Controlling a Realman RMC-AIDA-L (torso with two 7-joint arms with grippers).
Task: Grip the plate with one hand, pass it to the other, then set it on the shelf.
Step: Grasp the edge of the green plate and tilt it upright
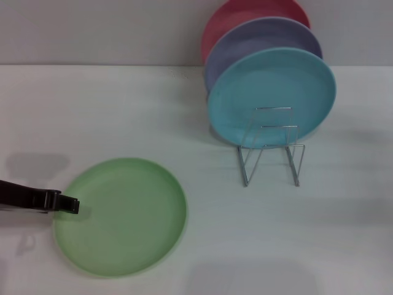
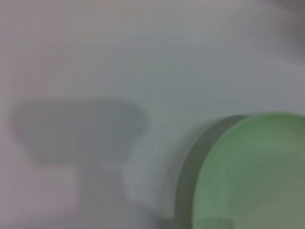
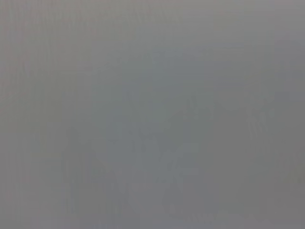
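Observation:
The light green plate (image 1: 123, 215) lies flat on the white table at the front left. It also shows in the left wrist view (image 2: 252, 176). My left gripper (image 1: 69, 204) comes in from the left edge and its black tip sits at the plate's left rim. The silver wire rack (image 1: 271, 147) stands at the right of the middle, with its front loops bare. My right gripper is out of view, and the right wrist view shows only plain grey.
A turquoise plate (image 1: 273, 95), a lavender plate (image 1: 258, 40) and a red plate (image 1: 239, 15) stand upright in the rack's rear slots. The white table (image 1: 123, 110) runs back to a grey wall.

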